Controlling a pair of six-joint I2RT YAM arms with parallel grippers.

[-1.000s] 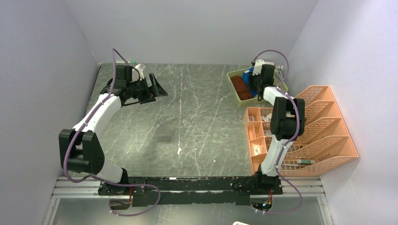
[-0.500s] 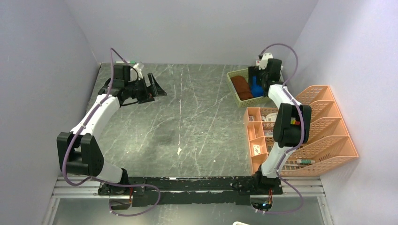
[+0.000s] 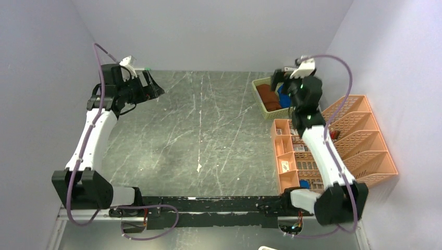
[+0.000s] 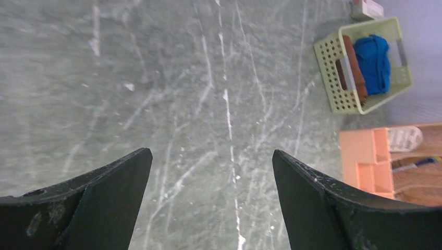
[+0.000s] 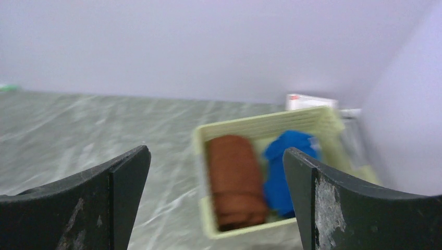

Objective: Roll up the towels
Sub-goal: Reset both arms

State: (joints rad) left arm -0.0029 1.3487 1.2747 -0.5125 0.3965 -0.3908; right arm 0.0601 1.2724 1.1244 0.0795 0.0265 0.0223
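Rolled tight and ribbed, rust-brown towel [image 5: 234,179]; touching it on the right, bunched royal-blue towel [image 5: 286,166]. Both inside pale green perforated basket [image 4: 328,83] at far right corner of worktop [image 3: 208,130]. Dark green stone, white-veined; plain lilac walls [image 3: 208,31]; orange organizer [image 3: 359,140] just beside basket. Spread wide, grasping nothing: left fingers [image 4: 104,192]. Likewise released, near basket: right fingers [image 5: 94,198].
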